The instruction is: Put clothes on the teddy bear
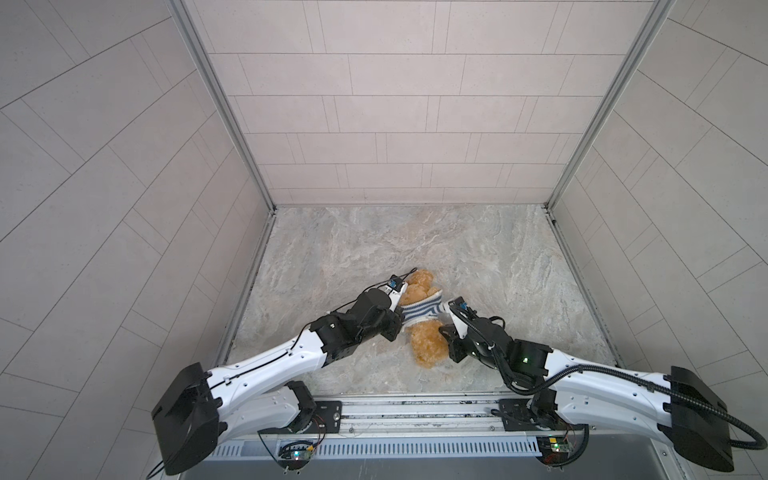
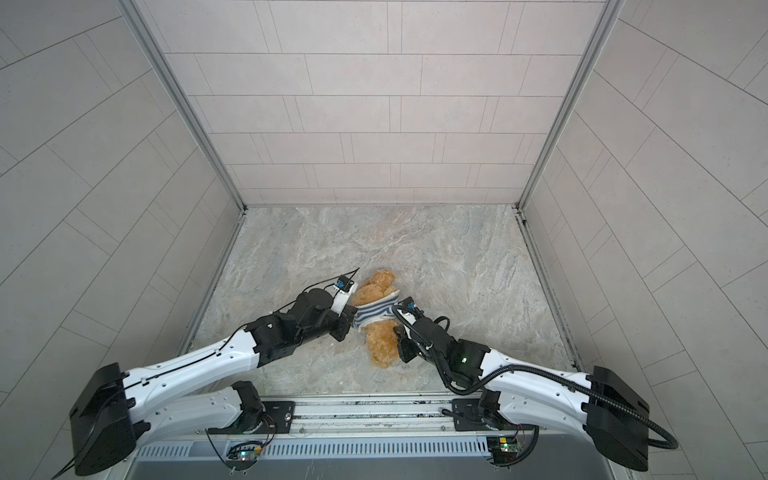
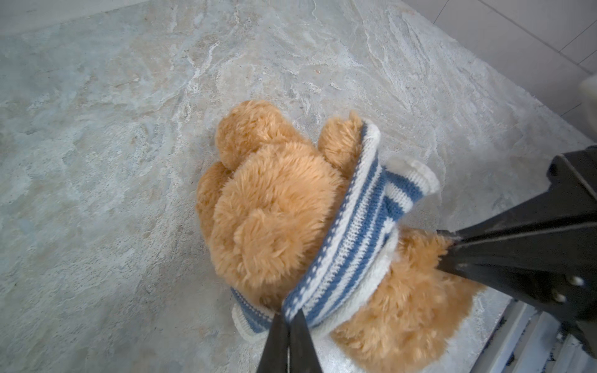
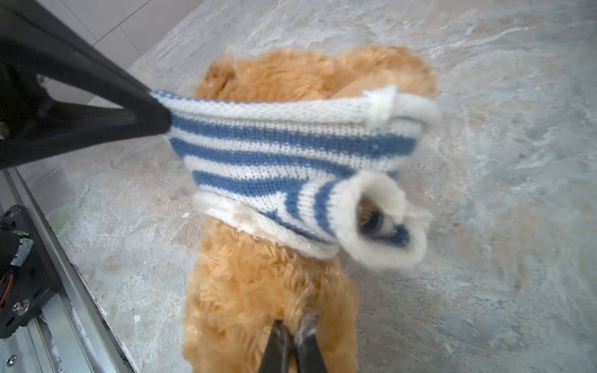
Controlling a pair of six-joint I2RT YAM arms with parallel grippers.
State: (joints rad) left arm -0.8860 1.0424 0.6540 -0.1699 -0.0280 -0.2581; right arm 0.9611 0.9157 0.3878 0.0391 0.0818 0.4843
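Observation:
The golden-brown teddy bear (image 1: 428,343) (image 2: 380,343) lies on the marble table in both top views, head toward the back wall. A blue-and-white striped shirt (image 1: 419,313) (image 3: 358,226) (image 4: 284,151) sits bunched round its neck and chest, with one sleeve opening (image 4: 381,219) loose. My left gripper (image 3: 290,318) (image 1: 401,311) is shut on the shirt's edge at the bear's left side. My right gripper (image 4: 295,332) (image 1: 442,332) is shut on the fur of the bear's lower body. The bear's face is hidden.
The marble table (image 1: 415,241) is boxed in by tiled walls at the back and both sides. A metal rail (image 1: 415,409) with the arm bases runs along the front edge, close behind the bear's legs.

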